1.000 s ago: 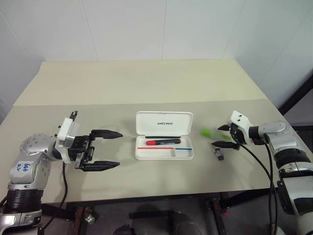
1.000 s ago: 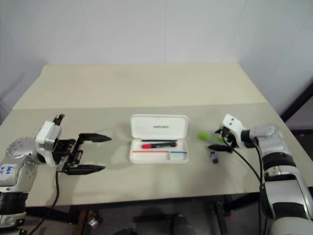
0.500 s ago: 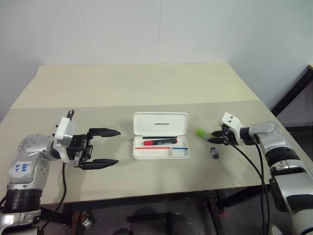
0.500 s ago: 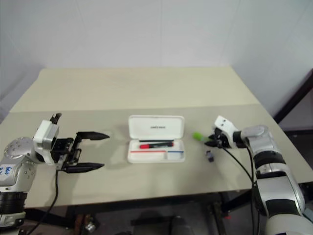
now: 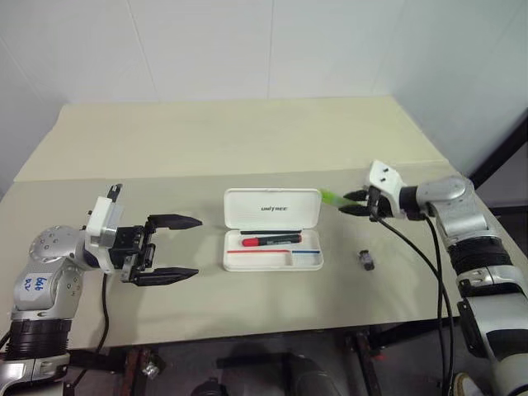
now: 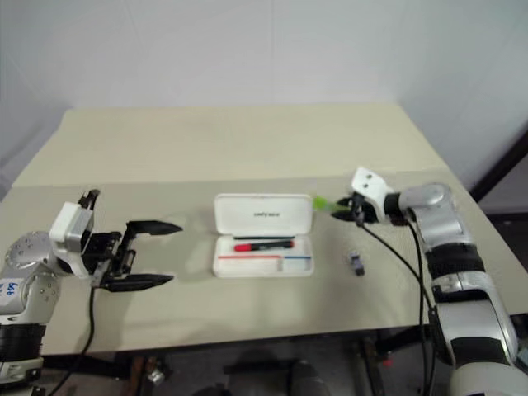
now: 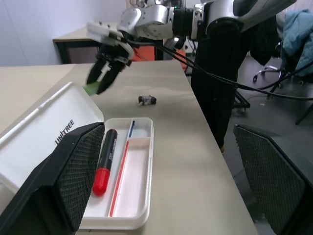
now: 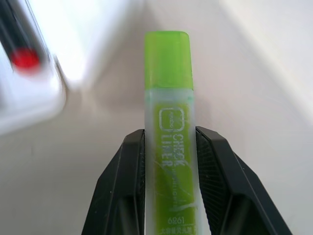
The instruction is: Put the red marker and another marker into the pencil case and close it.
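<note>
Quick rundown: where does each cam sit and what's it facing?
Head stereo pair: above, looking down on the table; left gripper open, right gripper shut.
Left wrist: looks along its fingers at the pencil case, with the red marker inside it.
Right wrist: fingers clamp the green highlighter.
All share the case.

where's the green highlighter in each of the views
Left eye view: the green highlighter is held in the right gripper, just right of the pencil case lid.
Right eye view: same place, at the lid's right corner.
Left wrist view: a green tip below the right gripper's fingers, above the lid.
Right wrist view: central, pinched between two fingers.
Shared landmark: the open pencil case with the red marker.
</note>
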Tool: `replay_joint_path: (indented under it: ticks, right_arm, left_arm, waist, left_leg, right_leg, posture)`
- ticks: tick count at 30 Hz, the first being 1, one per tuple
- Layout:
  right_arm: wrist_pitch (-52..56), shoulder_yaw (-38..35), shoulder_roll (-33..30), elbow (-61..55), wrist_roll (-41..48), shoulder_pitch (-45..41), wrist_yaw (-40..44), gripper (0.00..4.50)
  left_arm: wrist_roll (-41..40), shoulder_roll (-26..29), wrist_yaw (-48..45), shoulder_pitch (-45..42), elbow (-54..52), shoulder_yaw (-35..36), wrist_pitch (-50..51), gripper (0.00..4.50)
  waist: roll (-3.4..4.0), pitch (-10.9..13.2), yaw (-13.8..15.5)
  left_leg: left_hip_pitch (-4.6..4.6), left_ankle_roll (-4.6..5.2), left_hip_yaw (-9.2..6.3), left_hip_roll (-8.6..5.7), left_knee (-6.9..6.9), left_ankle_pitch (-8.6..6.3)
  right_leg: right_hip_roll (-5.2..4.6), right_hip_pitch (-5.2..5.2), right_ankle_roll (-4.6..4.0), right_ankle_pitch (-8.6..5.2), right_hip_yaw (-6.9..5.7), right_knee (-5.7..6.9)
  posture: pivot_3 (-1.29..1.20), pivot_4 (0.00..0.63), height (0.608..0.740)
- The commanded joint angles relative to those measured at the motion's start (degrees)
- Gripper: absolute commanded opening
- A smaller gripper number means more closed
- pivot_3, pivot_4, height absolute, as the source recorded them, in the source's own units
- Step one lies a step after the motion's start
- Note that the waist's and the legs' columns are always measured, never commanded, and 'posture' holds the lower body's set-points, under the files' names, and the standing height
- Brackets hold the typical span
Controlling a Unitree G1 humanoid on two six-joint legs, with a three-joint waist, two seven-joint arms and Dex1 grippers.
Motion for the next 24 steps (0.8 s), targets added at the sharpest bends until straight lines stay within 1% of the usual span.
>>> replay_joint_path:
  ticks: [1, 4, 9, 12, 17, 20, 24]
  right_arm:
    - [2.7, -2.7, -2.3, -9.7, 1.2, 1.6, -2.2, 1.09]
    - [4.3, -3.9, -3.0, -14.8, 2.2, 2.4, -3.4, 1.09]
    - [5.6, -4.6, -4.0, -18.7, 3.0, 1.8, -5.0, 1.09]
    - [6.1, -5.5, -3.3, -20.5, 4.1, 0.1, -6.2, 1.09]
    - [8.7, -5.4, -2.5, -23.9, 6.3, -1.0, -7.0, 1.09]
    - [14.8, -6.6, -2.5, -29.8, 11.2, -0.7, -5.7, 1.09]
    - [26.1, -5.2, -5.8, -39.7, 18.1, 3.1, -1.0, 1.09]
  left_arm:
    - [-0.5, 0.2, -0.6, -0.4, 0.8, 1.4, -1.9, 4.5]
    - [-0.4, -0.3, -0.7, -1.0, 1.6, 0.9, -2.6, 4.5]
    - [0.1, -1.5, -1.1, -2.1, 2.8, -0.4, -3.5, 4.5]
    - [0.6, -2.4, -1.2, -3.3, 3.6, -1.6, -4.1, 4.5]
    - [0.9, -3.2, -1.6, -4.5, 4.9, -2.5, -4.7, 4.5]
    - [0.7, -3.4, -1.7, -4.6, 4.9, -2.9, -4.8, 4.5]
    - [0.8, -3.4, -2.1, -4.4, 5.3, -3.2, -5.0, 4.5]
  waist:
    - [0.08, 0.1, 0.7]
    - [0.24, 0.1, 1.1]
    - [0.23, 0.1, 1.7]
    - [0.24, 0.2, 2.3]
    - [0.24, 0.2, 2.4]
    - [0.26, 0.2, 2.4]
    - [0.25, 0.2, 2.7]
  left_leg:
    - [-0.07, -0.02, 0.0, 0.0, -0.01, -0.02]
    - [-0.23, -0.04, 0.1, -0.04, 0.0, -0.06]
    - [-0.25, 0.02, 0.14, -0.06, 0.07, -0.15]
    - [-0.24, 0.02, 0.14, -0.06, 0.11, -0.15]
    - [-0.2, 0.01, 0.14, -0.05, 0.12, -0.14]
    - [-0.21, 0.01, 0.14, -0.04, 0.11, -0.14]
    - [-0.23, 0.02, 0.1, -0.02, 0.07, -0.15]
  right_leg:
    - [-0.01, -0.06, -0.01, -0.06, -0.03, 0.0]
    - [-0.06, -0.16, 0.0, -0.09, -0.01, -0.15]
    - [-0.07, -0.12, 0.0, -0.09, -0.01, -0.23]
    - [-0.06, -0.13, 0.0, -0.09, -0.01, -0.17]
    - [-0.04, -0.13, 0.0, -0.09, 0.0, -0.12]
    - [-0.04, -0.14, 0.01, -0.08, 0.0, -0.13]
    - [-0.03, -0.14, 0.0, -0.09, -0.04, -0.16]
  posture:
    - [0.0, 0.15, 0.74]
    - [0.0, 0.15, 0.74]
    - [0.0, 0.15, 0.74]
    - [0.0, 0.15, 0.74]
    - [0.0, 0.15, 0.74]
    - [0.0, 0.15, 0.74]
    - [0.0, 0.15, 0.74]
